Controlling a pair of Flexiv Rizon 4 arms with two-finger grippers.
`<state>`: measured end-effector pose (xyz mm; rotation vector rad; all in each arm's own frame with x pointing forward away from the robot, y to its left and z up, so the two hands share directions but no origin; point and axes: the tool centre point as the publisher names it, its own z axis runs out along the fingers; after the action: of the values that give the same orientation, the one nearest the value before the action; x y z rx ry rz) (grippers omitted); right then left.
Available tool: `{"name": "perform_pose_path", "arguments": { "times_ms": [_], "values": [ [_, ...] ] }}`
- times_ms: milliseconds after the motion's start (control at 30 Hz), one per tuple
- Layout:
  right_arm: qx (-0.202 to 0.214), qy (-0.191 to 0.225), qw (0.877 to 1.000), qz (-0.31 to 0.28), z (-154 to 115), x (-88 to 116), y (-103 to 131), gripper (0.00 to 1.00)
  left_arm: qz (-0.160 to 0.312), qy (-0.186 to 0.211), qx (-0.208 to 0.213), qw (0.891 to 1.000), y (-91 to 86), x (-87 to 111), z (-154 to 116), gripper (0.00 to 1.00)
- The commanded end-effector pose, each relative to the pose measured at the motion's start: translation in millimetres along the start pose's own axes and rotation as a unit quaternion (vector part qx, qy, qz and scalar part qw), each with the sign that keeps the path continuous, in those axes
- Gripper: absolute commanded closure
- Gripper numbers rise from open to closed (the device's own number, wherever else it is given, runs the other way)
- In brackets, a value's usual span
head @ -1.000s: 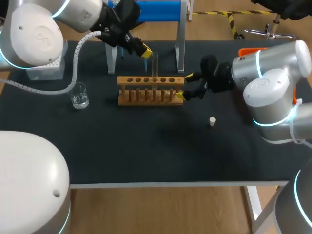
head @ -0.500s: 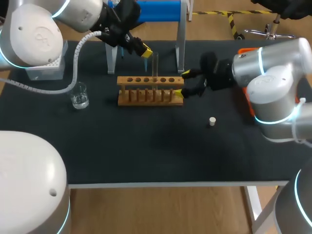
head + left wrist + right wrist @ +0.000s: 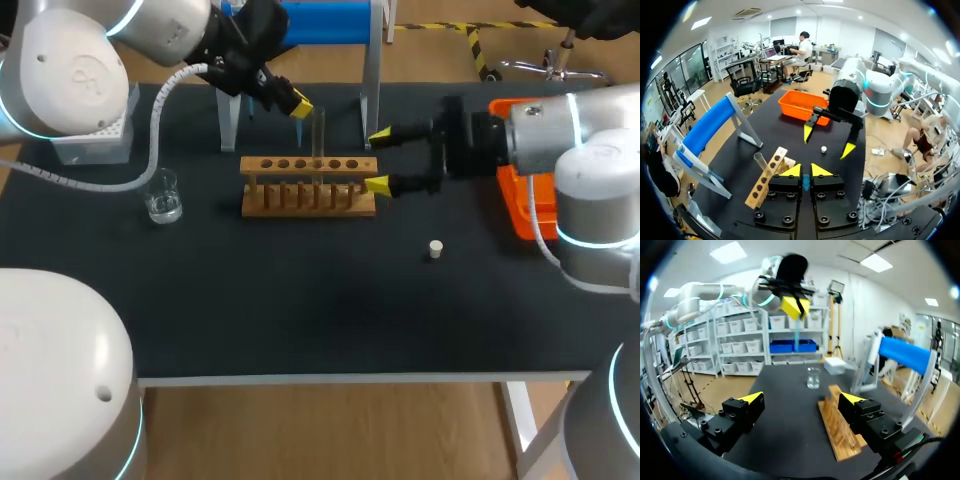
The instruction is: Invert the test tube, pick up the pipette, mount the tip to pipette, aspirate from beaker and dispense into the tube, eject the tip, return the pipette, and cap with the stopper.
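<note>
Pipette point(image 3: 797, 337) duty sits with the left arm: the left end effector point(image 3: 291, 103) is closed narrow on the blue shaft, which hangs tip-down from the yellow pads, high over the rear of the worktop point(image 3: 300, 320). The test tube point(image 3: 318, 135) stands upright in the wooden rack point(image 3: 308, 186), mouth up, just to the right of that end effector and lower. As I judge it, the coming move turns on one thing — bringing the right end effector in to the left one and the pipette, while the left stays still. The tip does not yet sit over the tube's mouth.

The right end effector point(image 3: 380, 160) is spread wide and holds nothing. Its fingers point at the rack's right end, the nearer pad just beside it; contact cannot be judged. The stopper point(image 3: 435, 248) lies on the worktop on the right arm's side, well apart from the rack, and the beaker point(image 3: 162, 195) stands off to the rack's left. Capping would likely fall to the right arm — it is plainly the nearer one.
</note>
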<state>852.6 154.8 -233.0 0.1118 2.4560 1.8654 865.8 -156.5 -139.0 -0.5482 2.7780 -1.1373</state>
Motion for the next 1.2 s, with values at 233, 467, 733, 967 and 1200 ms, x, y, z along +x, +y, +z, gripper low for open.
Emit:
{"name": "perform_pose_path", "arguments": {
  "times_ms": [233, 467, 733, 967, 1200],
  "values": [
    [-0.053, 0.045, 0.997, -0.033, 18.2, 4.0, 26.6, 0.0, -0.001, 0.0, -0.003, 1.0, -0.9, -0.1, -0.9, 1.0],
    [-0.093, 0.063, 0.993, -0.044, 37.4, 7.0, 39.9, 0.0, -0.001, 0.0, -0.003, 1.0, -0.9, -0.1, -0.9, 1.0],
    [-0.107, 0.078, 0.991, -0.029, 57.0, 4.3, 54.5, 0.0, -0.001, 0.0, -0.003, 1.0, -0.9, -0.1, -0.9, 1.0],
    [-0.115, 0.082, 0.99, -0.01, 72.4, 3.3, 68.1, 0.0, -0.001, 0.0, -0.003, 1.0, -0.9, -0.1, -0.9, 1.0],
    [-0.119, 0.079, 0.99, 0.004, 85.5, 0.5, 73.2, 0.0, -0.001, 0.0, -0.003, 1.0, -0.9, -0.1, -0.9, 1.0]
  ]
}}
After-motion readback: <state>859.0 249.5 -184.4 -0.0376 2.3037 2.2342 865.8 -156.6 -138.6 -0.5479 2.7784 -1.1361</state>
